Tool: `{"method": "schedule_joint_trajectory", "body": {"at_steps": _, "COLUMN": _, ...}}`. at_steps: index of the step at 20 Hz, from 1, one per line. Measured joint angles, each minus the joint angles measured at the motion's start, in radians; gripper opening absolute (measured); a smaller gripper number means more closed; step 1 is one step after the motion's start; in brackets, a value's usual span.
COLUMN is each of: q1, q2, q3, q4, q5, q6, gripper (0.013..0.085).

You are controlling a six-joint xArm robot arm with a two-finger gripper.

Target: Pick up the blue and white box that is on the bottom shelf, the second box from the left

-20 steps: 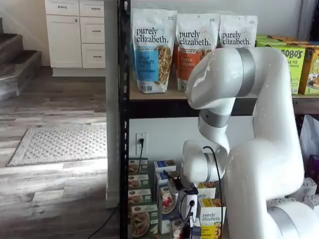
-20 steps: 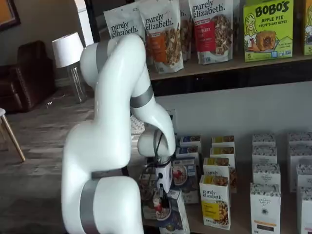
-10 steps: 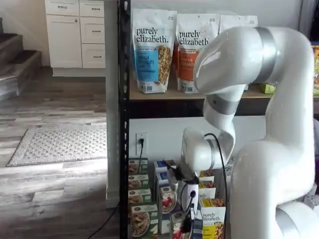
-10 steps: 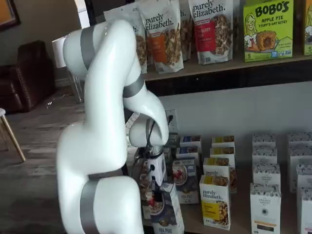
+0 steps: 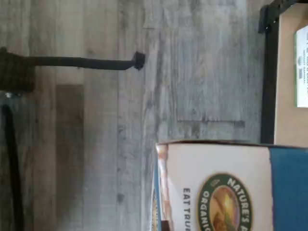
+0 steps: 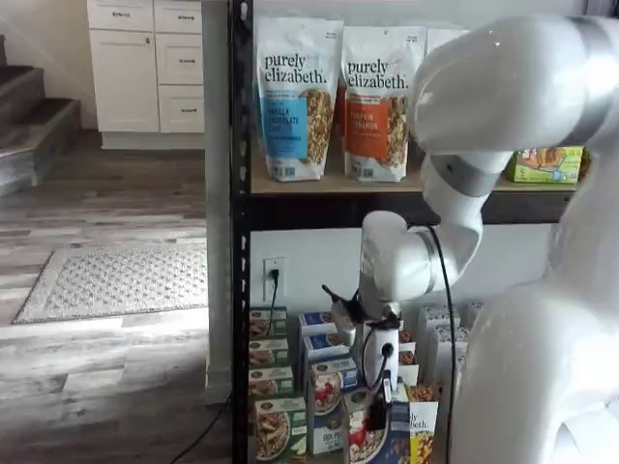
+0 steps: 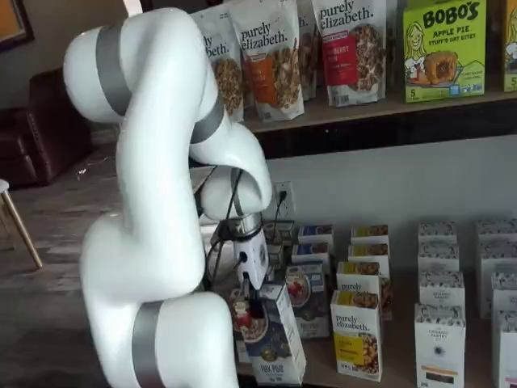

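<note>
Blue and white box (image 7: 273,339), long axis tilted, hangs directly beneath the fingers (image 7: 252,301) clamped on its top, forward of the bottom shelf (image 7: 323,368).

Black metal rack (image 6: 239,193) standing on grey wood floor (image 6: 106,358). Up on brown board shelf (image 7: 380,107): tall granola bags (image 7: 349,50) side by side, plus a green Bobo's box (image 7: 443,50). Down on the bottom shelf (image 7: 396,356): rows of small upright cereal boxes (image 7: 358,333), yellow-and-white and white ones.
</note>
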Motion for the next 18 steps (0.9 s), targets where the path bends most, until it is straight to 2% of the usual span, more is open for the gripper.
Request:
{"method": "schedule_joint_trajectory", "body": {"at_steps": 2, "q1": -0.001, "q2": -0.042, "q3": 0.01, "q4": 0.014, "q5": 0.039, "q6": -0.013, "gripper": 0.045}}
{"method": "schedule_joint_trajectory", "body": {"at_steps": 7, "q1": -0.013, "q2": -0.147, "q3": 0.017, "q4": 0.083, "q5": 0.171, "q6": -0.078, "gripper": 0.045}}
{"method": "schedule_joint_trajectory", "body": {"at_steps": 11, "q1": -0.012, "q2": -0.196, "q3": -0.001, "q4": 0.101, "q5": 0.282, "q6": -0.088, "gripper": 0.045}}
{"method": "schedule_joint_trajectory", "body": {"at_steps": 18, "q1": -0.019, "q2": -0.277, "q3": -0.027, "q4": 0.2, "q5": 0.414, "q6": -0.155, "gripper": 0.045}}
